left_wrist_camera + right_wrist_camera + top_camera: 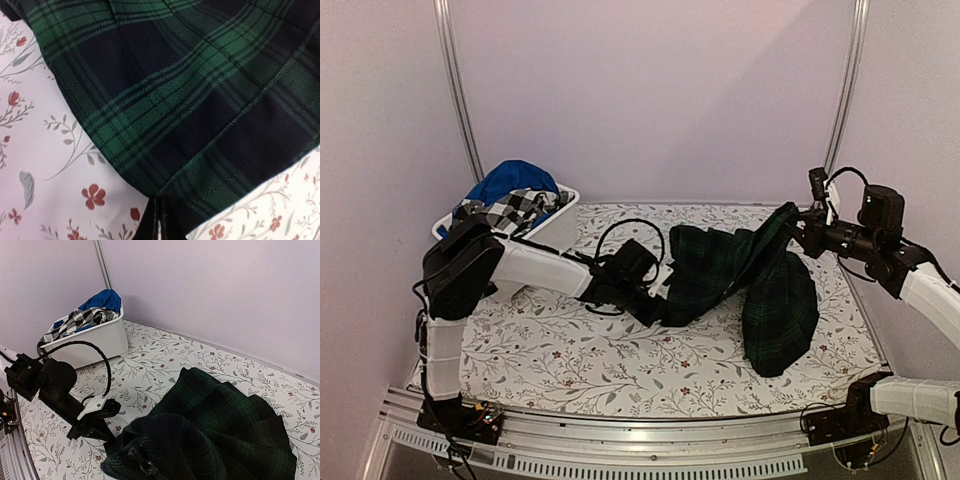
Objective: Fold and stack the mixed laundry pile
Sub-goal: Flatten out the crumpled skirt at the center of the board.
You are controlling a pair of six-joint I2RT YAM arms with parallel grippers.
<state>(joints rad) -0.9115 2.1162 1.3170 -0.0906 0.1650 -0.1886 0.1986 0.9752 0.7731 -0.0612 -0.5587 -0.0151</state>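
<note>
Across the middle of the counter, the tartan skirt is clamped at its near-left hem by the left gripper and at its far-right corner by the right gripper; if overstretched, the hem could be tugged loose.

Pale lilac walls, two metal rails rising behind, floral-printed bench, aluminium front edge, soft even light

The dark green-navy tartan is spread crumpled, its right corner raised and a pleated part draping down onto the table. The black-and-white checked shirt and the blue garment lie bunched in the tub, with the blue one at the far end.
</note>
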